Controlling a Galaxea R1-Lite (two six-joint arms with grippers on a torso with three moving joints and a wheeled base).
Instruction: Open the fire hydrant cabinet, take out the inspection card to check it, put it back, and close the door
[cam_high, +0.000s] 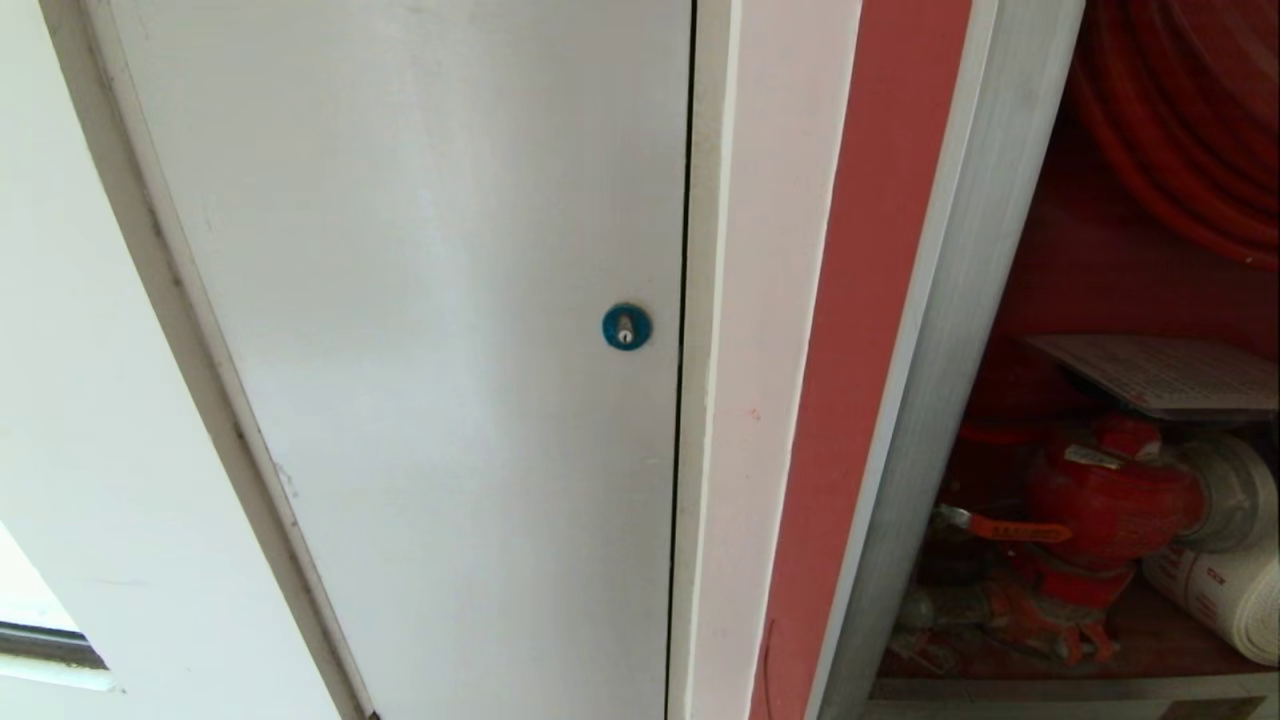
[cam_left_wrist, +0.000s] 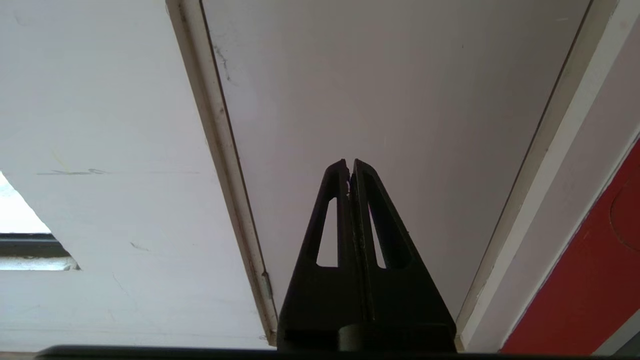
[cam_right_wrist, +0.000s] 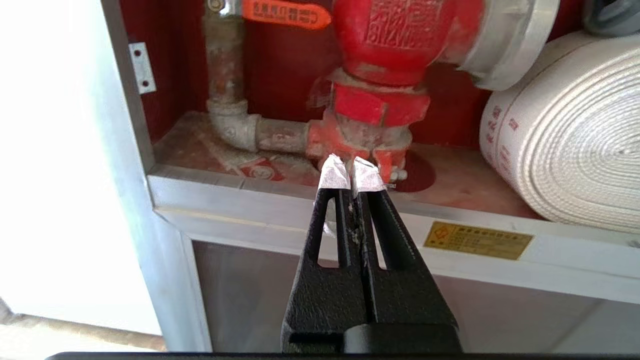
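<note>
- Cabinet (cam_high: 890, 300): red lining, silver frame
- Valve (cam_high: 1110, 500): red, orange handle
- Hose (cam_right_wrist: 575, 135): white with red print
- Card (cam_high: 1160, 375): pale, fine reddish lines
- White door (cam_high: 430, 300), blue lock (cam_high: 626, 326)
- Right hand (cam_right_wrist: 351, 172): black, silver-taped tips
- Label (cam_right_wrist: 477, 240): gold

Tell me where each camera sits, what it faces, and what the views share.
Head view: on the robot's head, facing the white door with its blue lock; the open cabinet lies to the right, a card resting above the valve. No arm shows.
Left wrist view: behind the left gripper, jaws shut, facing that white door.
Right wrist view: behind the right gripper, jaws shut, empty, facing the cabinet's bottom shelf.
Shared: head and right wrist views both show the valve and the white hose roll.
</note>
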